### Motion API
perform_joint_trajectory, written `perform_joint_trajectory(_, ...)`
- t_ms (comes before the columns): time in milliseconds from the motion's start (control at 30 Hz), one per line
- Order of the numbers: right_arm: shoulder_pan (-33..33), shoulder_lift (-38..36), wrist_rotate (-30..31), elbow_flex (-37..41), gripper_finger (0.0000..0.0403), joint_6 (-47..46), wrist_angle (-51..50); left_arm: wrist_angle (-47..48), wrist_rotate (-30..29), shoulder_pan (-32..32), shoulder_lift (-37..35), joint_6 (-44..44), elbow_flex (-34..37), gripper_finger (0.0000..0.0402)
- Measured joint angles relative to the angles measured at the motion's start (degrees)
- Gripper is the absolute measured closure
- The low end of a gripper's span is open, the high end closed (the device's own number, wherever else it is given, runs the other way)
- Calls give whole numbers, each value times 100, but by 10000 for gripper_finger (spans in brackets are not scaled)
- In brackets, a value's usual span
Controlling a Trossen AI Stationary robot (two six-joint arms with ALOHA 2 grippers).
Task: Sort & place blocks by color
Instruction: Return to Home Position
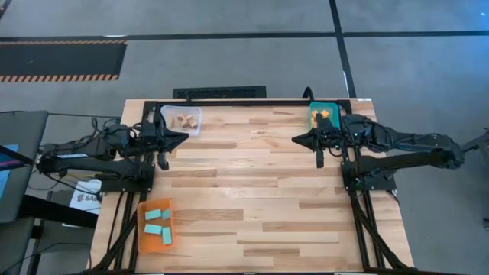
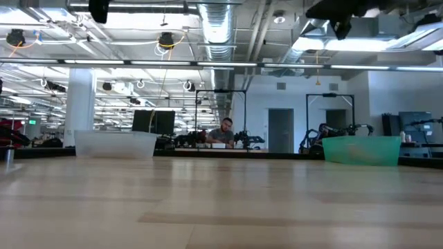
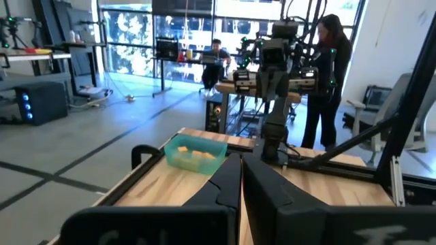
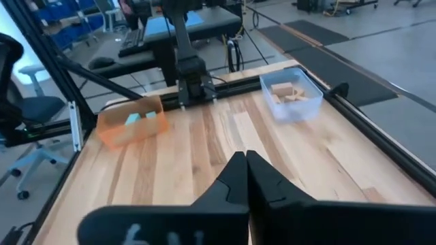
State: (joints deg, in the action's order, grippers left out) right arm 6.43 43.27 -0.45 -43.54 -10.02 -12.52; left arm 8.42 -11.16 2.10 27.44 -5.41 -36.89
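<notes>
The blocks (image 1: 166, 238) lie sorted in 3 trays, well apart from both sets of jaws. The left jaws are pressed together and hold nothing; in the left wrist view the 2 dark fingers (image 3: 221, 189) meet with only a thin seam between them. The right jaws are likewise together and empty, their fingers (image 4: 233, 180) touching at the tips. Both sets hang above the bench (image 1: 252, 198), off its surface, and point inward at each other across the wood.

Behind the jaws each arm is raised. The left arm (image 1: 84, 160) has its elbow out past the bench's left edge, and the right arm (image 1: 412, 143) mirrors it past the right edge. In the low view only dark parts of the arms show, at the upper edge.

Just beside the left jaws, at the far left corner, the clear tray (image 1: 170, 127) holds the tan blocks (image 1: 186, 119). Just beside the right jaws, at the far right corner, the teal tray (image 1: 313, 107) holds the orange blocks (image 1: 324, 116). At the near left edge the orange tray (image 1: 145, 243) holds the light blue blocks (image 1: 155, 228).

Beyond the bench, a person (image 2: 223, 131) sits at a desk in the room, and another person (image 3: 330, 68) stands by a neighbouring rig.
</notes>
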Motion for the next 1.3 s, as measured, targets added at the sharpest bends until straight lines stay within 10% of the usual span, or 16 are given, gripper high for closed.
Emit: perform_joint_trajectory(1300, 831, -2308, -422, 4049, 402, -226, 2439, -2102, 214, -2, -2396, -981, 3624, 401)
